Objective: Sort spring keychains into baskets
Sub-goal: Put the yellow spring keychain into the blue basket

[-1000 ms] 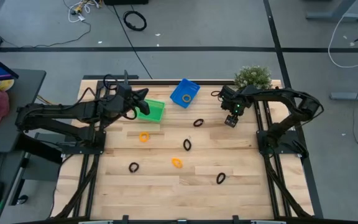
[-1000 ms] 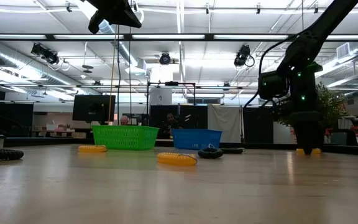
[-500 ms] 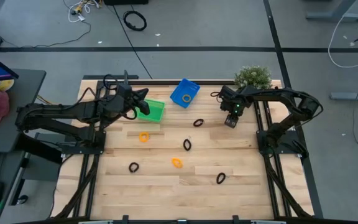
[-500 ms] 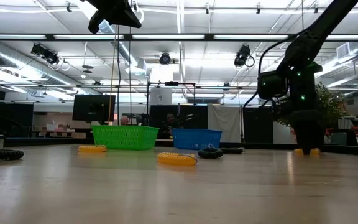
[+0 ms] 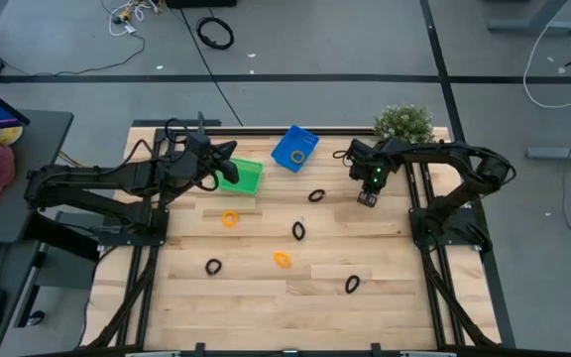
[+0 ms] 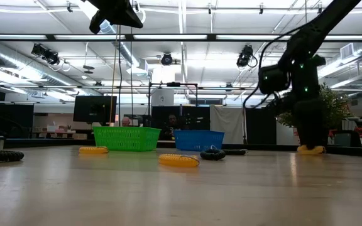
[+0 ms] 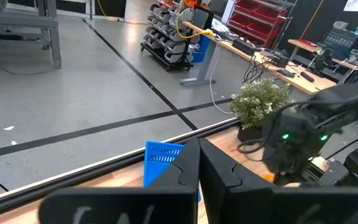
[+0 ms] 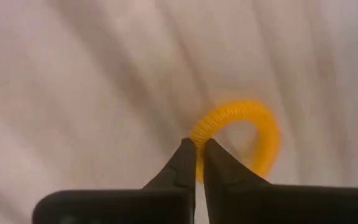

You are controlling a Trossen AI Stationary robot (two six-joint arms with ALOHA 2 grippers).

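Pinching orange keychain [image 8: 238,134], seemingly: right gripper [image 8: 196,163].

I'm seeing grey floor [image 5: 325,59] crossed by dark tape lines [image 5: 295,77], a coiled black cable [image 5: 215,33] lying there, ceiling strip lights [image 6: 187,36] glowing, red shelving [image 7: 260,15] standing beyond.

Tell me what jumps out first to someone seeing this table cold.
The right hand, down on the table's far right side near the potted plant, is pinching an orange ring. Across the table, the green basket and blue basket stand out, with more rings scattered on the wood.
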